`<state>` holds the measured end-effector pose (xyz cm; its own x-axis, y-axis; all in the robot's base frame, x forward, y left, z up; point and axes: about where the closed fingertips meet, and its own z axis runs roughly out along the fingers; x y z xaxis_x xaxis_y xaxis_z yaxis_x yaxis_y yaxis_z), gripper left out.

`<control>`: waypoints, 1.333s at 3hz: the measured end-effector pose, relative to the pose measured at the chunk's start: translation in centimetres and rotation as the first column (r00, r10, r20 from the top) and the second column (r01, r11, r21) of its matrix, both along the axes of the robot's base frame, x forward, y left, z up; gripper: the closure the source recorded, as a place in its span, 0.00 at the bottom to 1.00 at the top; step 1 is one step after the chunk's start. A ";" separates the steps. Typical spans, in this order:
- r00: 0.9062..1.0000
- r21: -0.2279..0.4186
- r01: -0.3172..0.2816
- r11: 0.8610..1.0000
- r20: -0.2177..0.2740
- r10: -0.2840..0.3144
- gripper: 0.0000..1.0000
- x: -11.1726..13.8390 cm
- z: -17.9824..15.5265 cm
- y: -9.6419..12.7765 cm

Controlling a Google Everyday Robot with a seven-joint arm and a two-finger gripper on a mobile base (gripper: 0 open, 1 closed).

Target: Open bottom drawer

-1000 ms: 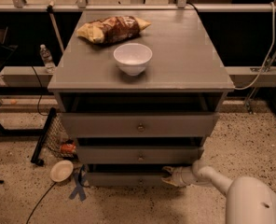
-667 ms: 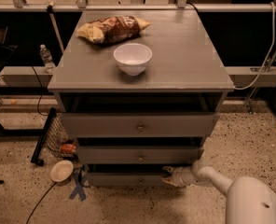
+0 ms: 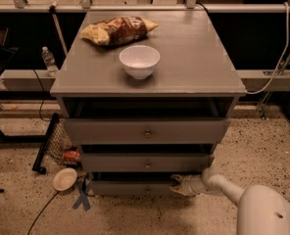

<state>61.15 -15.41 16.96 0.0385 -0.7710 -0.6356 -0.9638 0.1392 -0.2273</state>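
Note:
The grey cabinet (image 3: 150,77) has three drawers. The bottom drawer (image 3: 130,188) is the lowest and slimmest front, with a small round knob (image 3: 147,190) at its centre. It stands slightly out, with a dark gap above it. My gripper (image 3: 176,185) reaches in from the lower right on a white arm (image 3: 223,187). Its fingertips are at the top right edge of the bottom drawer front, to the right of the knob.
The top drawer (image 3: 145,130) and middle drawer (image 3: 147,162) are also slightly out. A white bowl (image 3: 139,60) and a chip bag (image 3: 118,30) sit on the cabinet top. On the floor at left lie a small bowl (image 3: 64,178), a blue tape cross (image 3: 82,196) and a black frame (image 3: 46,143).

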 end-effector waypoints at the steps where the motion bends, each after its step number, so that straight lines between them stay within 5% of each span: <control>1: 1.000 0.000 0.000 1.000 0.000 0.000 0.97 0.0 0.0 0.0; 4: 1.000 0.000 0.000 1.000 0.000 0.000 0.28 0.0 0.0 0.0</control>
